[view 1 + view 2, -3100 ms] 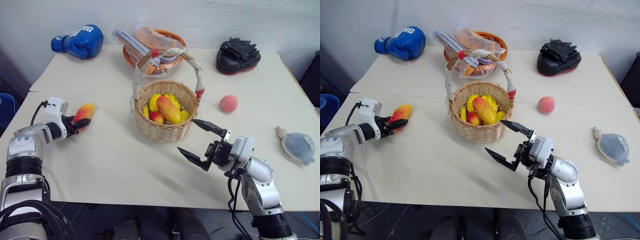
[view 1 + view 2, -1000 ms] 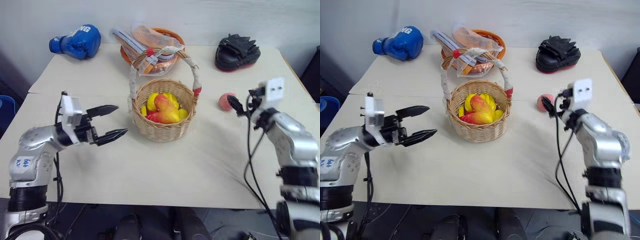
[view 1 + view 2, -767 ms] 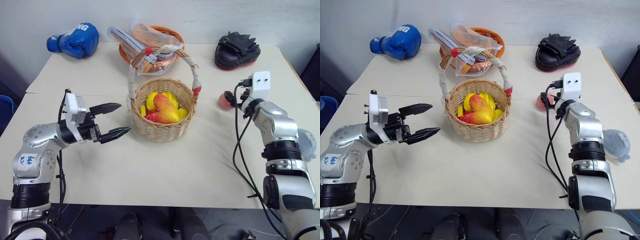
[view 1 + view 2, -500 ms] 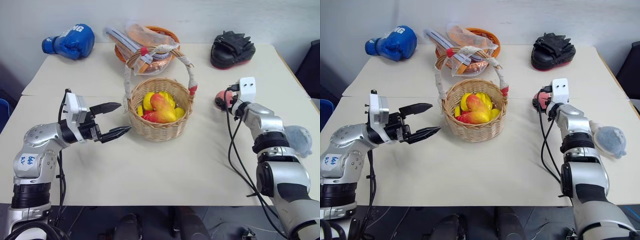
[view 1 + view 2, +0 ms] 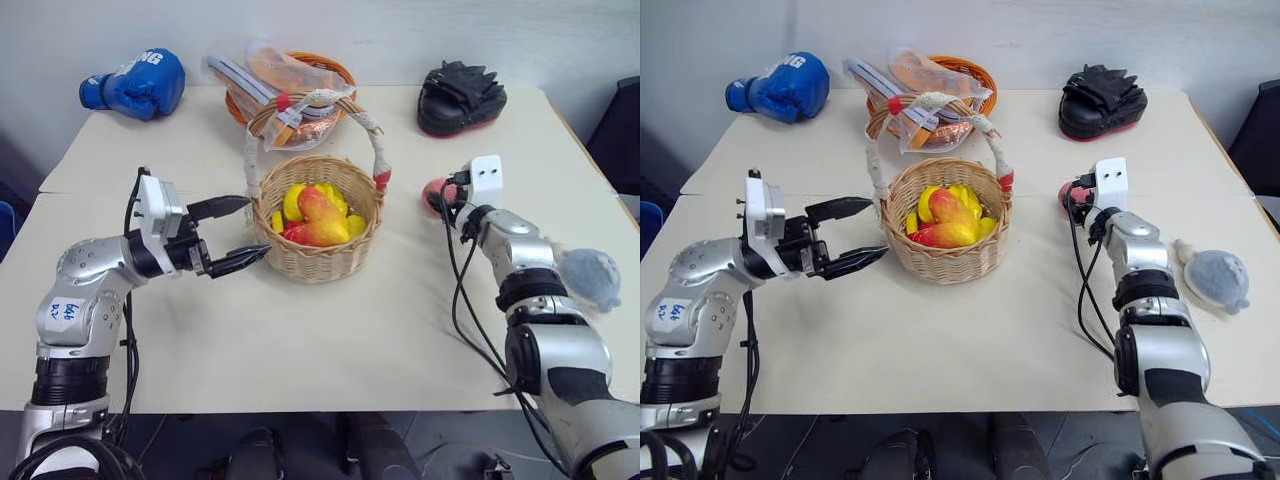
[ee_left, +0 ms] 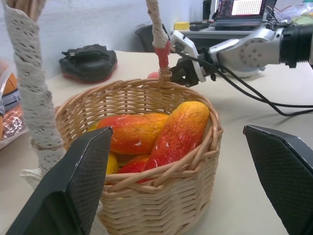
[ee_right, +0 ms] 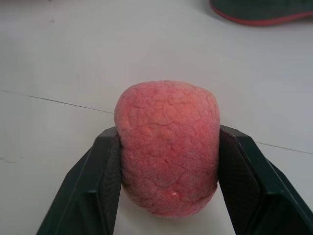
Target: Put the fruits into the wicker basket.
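My right gripper [image 7: 168,161] has its two black fingers pressed against both sides of the small round pink peach [image 7: 168,147], clamped on it; the peach's skin is matte and finely crackled, pink-red fading paler toward the top, and it sits low over the pale beige tabletop [image 5: 330,330]. From the head camera that peach [image 5: 435,192] lies to the right of the round light-tan woven wicker basket [image 5: 320,255], apart from it. My left gripper [image 5: 240,232] hangs spread wide and empty, its textured black fingers [image 6: 73,181] pointing at the basket's left wall, just beside it.

Inside the basket I see two elongated mango-like fruits [image 6: 161,134], glossy, shading from red-orange to yellow, leaning against each other, with small yellow fruits [image 5: 293,202] under and behind them. The basket's tall arched handle [image 5: 262,135] is wrapped in white knitted cloth with red bits at the base.

Further out: a shallow orange basket holding clear plastic bags [image 5: 290,82] behind the wicker one, a blue boxing glove [image 5: 135,83] at the far left, a black padded mitt with a red edge [image 5: 462,97] at the far right, and a grey-blue plush toy [image 5: 1215,275] near the right edge.
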Action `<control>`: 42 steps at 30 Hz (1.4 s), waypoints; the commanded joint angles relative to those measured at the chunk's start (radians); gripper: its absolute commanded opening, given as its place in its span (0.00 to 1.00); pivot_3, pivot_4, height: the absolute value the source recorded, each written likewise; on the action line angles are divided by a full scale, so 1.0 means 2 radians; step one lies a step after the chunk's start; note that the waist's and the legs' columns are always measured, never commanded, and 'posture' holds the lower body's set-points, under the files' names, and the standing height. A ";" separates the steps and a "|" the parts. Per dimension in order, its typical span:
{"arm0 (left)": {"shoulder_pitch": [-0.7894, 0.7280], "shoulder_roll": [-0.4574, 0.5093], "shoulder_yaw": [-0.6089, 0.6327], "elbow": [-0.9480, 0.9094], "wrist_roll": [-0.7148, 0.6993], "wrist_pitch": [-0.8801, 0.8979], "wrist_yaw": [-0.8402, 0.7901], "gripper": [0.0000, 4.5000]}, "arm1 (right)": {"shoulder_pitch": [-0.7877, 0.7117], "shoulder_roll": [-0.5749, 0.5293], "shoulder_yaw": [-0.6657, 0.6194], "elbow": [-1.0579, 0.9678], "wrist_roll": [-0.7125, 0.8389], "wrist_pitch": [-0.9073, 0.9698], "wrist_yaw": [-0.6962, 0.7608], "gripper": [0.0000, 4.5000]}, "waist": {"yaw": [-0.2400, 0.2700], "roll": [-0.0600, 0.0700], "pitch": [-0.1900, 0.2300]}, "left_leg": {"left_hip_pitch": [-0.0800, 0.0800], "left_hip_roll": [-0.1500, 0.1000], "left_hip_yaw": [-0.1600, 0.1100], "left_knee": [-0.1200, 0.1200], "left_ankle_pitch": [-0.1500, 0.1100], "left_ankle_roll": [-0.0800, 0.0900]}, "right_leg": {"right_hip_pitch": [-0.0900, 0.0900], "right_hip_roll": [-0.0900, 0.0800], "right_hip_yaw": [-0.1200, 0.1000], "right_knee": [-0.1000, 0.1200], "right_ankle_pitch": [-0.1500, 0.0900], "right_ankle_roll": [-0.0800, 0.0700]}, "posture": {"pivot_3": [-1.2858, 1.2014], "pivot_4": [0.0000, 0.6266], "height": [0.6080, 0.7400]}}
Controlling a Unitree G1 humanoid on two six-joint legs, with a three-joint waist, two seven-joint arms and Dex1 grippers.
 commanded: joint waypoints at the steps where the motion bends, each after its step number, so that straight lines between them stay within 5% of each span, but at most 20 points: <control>1: 0.000 0.015 0.019 -0.003 -0.006 -0.005 -0.010 1.00 | 0.055 -0.029 -0.009 -0.187 0.058 0.028 0.090 0.51 | 0.001 0.000 0.000 | 0.000 0.000 0.000 0.000 0.000 0.000 | 0.000 0.000 0.000 0.000 0.000 0.000 | 0.52 0.24 1.00; 5: 0.032 0.036 0.043 -0.014 -0.022 0.005 -0.028 1.00 | 0.134 -0.082 0.014 -0.436 0.178 0.184 0.190 0.51 | 0.000 0.001 0.000 | 0.000 0.001 0.000 0.000 0.000 0.000 | 0.000 0.000 0.000 0.000 0.000 0.000 | 0.52 0.24 1.00; 11: 0.094 0.053 0.066 -0.038 -0.033 0.016 -0.038 1.00 | 0.115 -0.057 0.062 -0.584 0.271 0.322 0.157 0.51 | -0.001 0.000 0.000 | 0.002 0.003 0.000 0.000 0.000 -0.002 | 0.000 0.002 0.000 0.001 0.001 -0.001 | 0.52 0.24 1.00; 20: 0.124 0.029 0.065 -0.048 -0.024 0.004 -0.012 1.00 | 0.028 0.076 0.138 -0.497 0.125 0.262 -0.001 0.51 | 0.003 -0.001 0.000 | 0.000 0.002 0.000 0.000 0.000 -0.001 | -0.001 0.001 -0.001 -0.001 0.001 -0.002 | 0.52 0.24 1.00; 23: 0.123 0.025 0.063 -0.049 -0.023 0.003 -0.009 1.00 | 0.021 0.082 0.140 -0.478 0.106 0.241 0.004 0.73 | 0.003 -0.001 0.000 | -0.001 0.002 0.001 0.001 -0.001 0.000 | -0.001 0.000 -0.001 -0.001 0.001 -0.002 | 0.52 0.24 1.00; 26: 0.120 0.023 0.061 -0.046 -0.021 -0.002 -0.008 1.00 | 0.045 0.056 0.106 -0.525 0.163 0.267 0.056 0.99 | 0.003 -0.001 0.000 | -0.001 0.002 0.001 0.000 -0.001 0.000 | -0.001 0.000 0.000 -0.002 0.001 -0.002 | 0.52 0.24 1.00; 32: 0.111 0.025 0.069 -0.048 -0.026 -0.004 -0.001 1.00 | 0.148 -0.038 0.007 -0.625 0.290 0.333 0.138 0.99 | 0.012 -0.001 0.000 | -0.001 0.002 0.001 0.000 -0.001 0.001 | -0.001 0.001 -0.001 -0.003 0.001 -0.002 | 0.52 0.24 1.00; 36: 0.107 0.029 0.076 -0.056 -0.033 0.000 0.001 1.00 | 0.253 -0.107 -0.062 -0.595 0.242 0.212 0.215 0.99 | 0.016 -0.001 0.000 | 0.000 0.002 0.001 0.000 -0.003 0.004 | 0.000 0.001 -0.001 -0.003 0.001 -0.001 | 0.52 0.24 1.00; 42: 0.101 0.032 0.070 -0.063 -0.042 0.013 -0.002 1.00 | 0.165 -0.106 -0.034 -0.416 0.169 0.082 0.249 0.99 | 0.000 -0.001 0.000 | 0.002 0.001 0.004 0.000 -0.002 0.004 | 0.000 0.002 0.002 -0.003 0.005 0.001 | 0.52 0.24 1.00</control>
